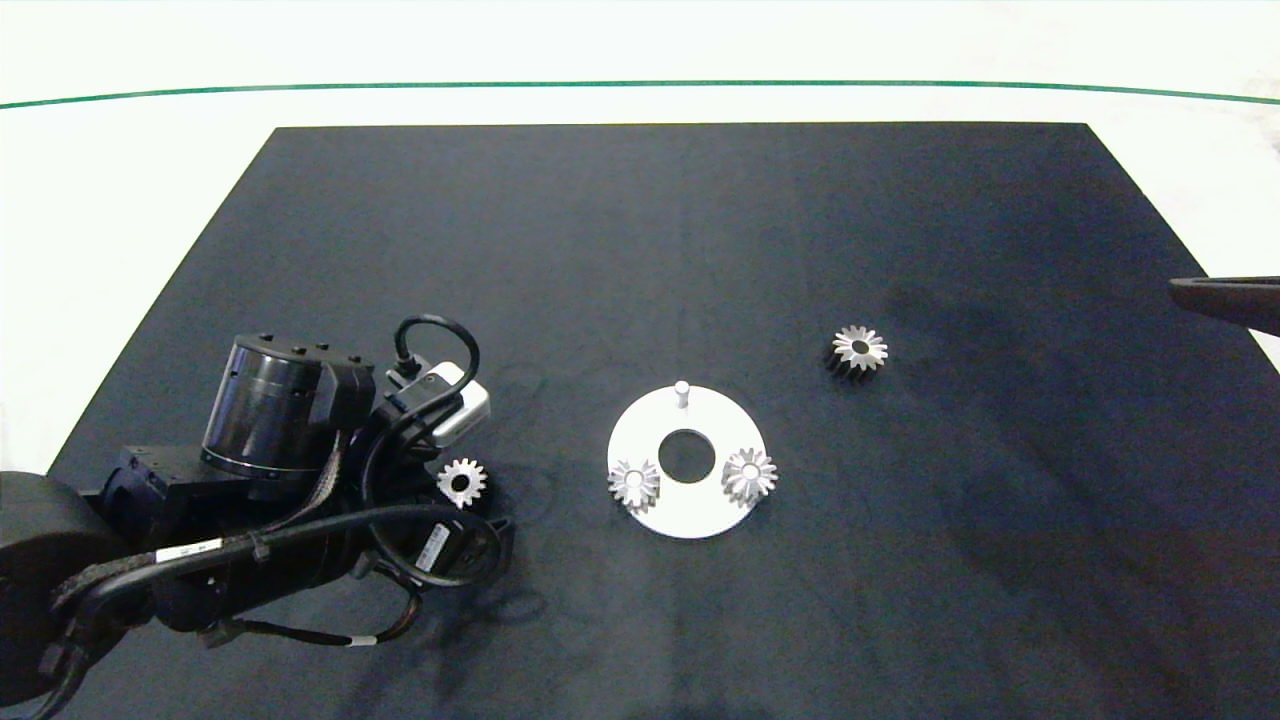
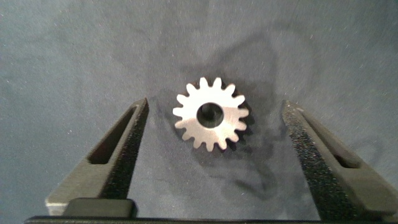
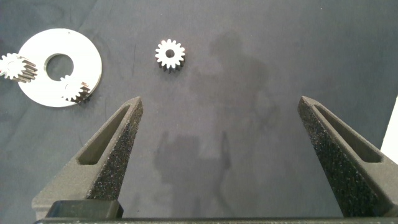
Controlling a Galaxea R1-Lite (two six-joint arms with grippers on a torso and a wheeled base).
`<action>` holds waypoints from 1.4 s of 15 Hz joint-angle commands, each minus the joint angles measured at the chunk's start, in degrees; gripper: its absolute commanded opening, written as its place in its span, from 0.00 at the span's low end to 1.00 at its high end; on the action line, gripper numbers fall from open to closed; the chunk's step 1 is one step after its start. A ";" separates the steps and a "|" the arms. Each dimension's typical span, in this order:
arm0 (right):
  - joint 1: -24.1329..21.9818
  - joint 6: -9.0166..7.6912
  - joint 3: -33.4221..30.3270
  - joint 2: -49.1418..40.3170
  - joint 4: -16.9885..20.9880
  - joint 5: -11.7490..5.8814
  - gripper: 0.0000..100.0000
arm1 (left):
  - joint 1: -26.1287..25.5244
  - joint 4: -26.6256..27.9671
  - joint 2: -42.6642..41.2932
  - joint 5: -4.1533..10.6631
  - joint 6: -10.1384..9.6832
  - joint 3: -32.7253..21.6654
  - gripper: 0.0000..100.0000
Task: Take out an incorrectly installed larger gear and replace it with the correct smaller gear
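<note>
Showing four gears (image 1: 858, 350), one disc (image 1: 690, 515).

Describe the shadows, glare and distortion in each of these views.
Head view: the white round plate glares against the black mat, and the green line bows from lens distortion. Left wrist view: the flat silver blunt-toothed gear, between the left gripper's open jaws, casts faint overlapping shadows. Right wrist view: soft shadows lie on the mat under the right gripper, also open.

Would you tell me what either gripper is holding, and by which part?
Nothing: the left gripper is open around the smaller gear; the right gripper is open.
</note>
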 commanded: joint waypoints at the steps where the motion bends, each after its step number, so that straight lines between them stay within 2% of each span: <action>1: -0.05 -0.10 -0.02 0.12 0.15 -0.04 1.00 | -0.12 -0.08 0.29 0.08 -0.78 -0.33 0.80; 14: -1.45 -0.10 0.69 -0.23 0.15 1.63 1.00 | 0.40 -0.08 0.81 0.08 -1.05 -0.33 0.53; 21: -1.63 -0.10 0.86 -0.23 0.06 1.63 1.00 | 0.49 -0.26 1.25 0.08 -1.05 -0.33 0.39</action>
